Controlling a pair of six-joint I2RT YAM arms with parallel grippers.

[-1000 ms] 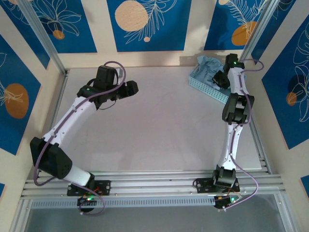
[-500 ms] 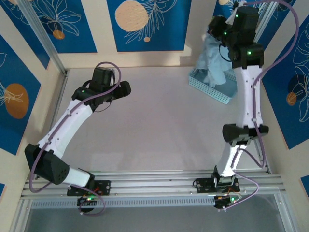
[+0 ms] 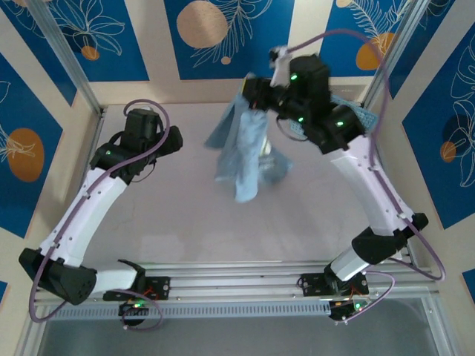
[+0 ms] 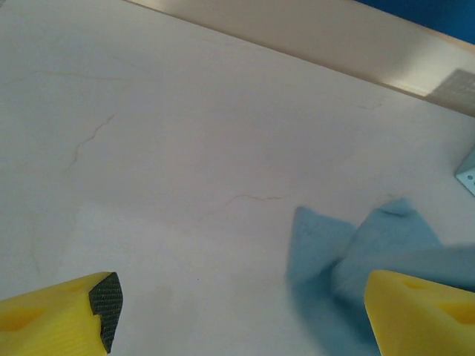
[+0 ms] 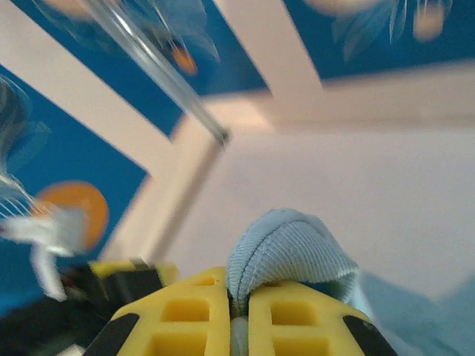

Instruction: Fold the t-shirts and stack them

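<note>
A light blue t-shirt [image 3: 245, 152] hangs in the air over the middle of the table, bunched and trailing down. My right gripper [image 3: 251, 93] is shut on its ribbed collar edge [image 5: 289, 248], pinched between the yellow fingers [image 5: 185, 311]. My left gripper [image 3: 174, 141] hovers at the left of the table, open, nothing between its fingers. In the left wrist view a corner of the shirt [image 4: 356, 252] shows just inside the right yellow fingertip [image 4: 423, 308], apart from it as far as I can tell.
A light blue lattice basket [image 3: 356, 115] sits at the back right, mostly hidden behind my right arm. The white table [image 3: 185, 215] is bounded by a metal frame and blue patterned walls.
My right gripper has lifted the shirt out of the basket and swung it left over the table's middle. My left arm has drawn back to the left.
</note>
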